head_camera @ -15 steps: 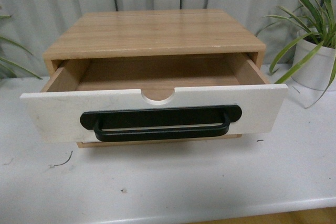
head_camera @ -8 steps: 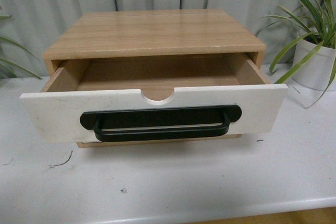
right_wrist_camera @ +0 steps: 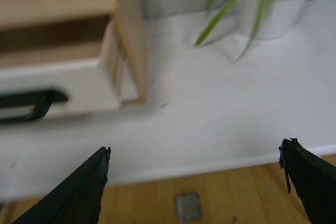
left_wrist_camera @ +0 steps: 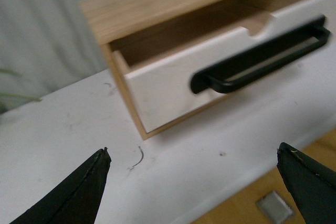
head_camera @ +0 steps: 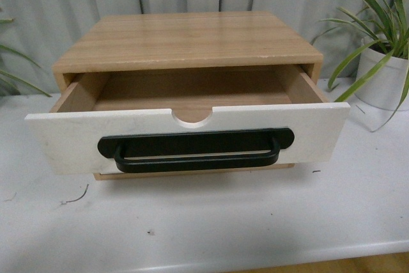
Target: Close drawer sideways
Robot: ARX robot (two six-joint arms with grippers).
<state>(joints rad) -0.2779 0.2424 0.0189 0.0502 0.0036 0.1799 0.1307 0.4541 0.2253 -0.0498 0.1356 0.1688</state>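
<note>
The drawer point(head_camera: 57, 142) has a white front, a long black bar handle point(head_camera: 195, 149) and a semicircular notch point(head_camera: 192, 116) in its top edge. It stands pulled out of a low wooden cabinet point(head_camera: 185, 39) on the white table. It also shows in the left wrist view point(left_wrist_camera: 163, 85) and the right wrist view point(right_wrist_camera: 79, 85). Neither arm shows in the front view. My left gripper point(left_wrist_camera: 194, 182) is open and empty, off the drawer's left front corner, above the table's front edge. My right gripper point(right_wrist_camera: 195, 182) is open and empty, off the drawer's right end, over the table's front edge.
A potted plant in a white pot point(head_camera: 383, 78) stands at the back right, also in the right wrist view point(right_wrist_camera: 273, 3). Leaves point(head_camera: 16, 75) reach in at the far left. A grey curtain hangs behind. The white table point(head_camera: 211, 222) ends near the front, with wooden floor point(right_wrist_camera: 210, 192) below.
</note>
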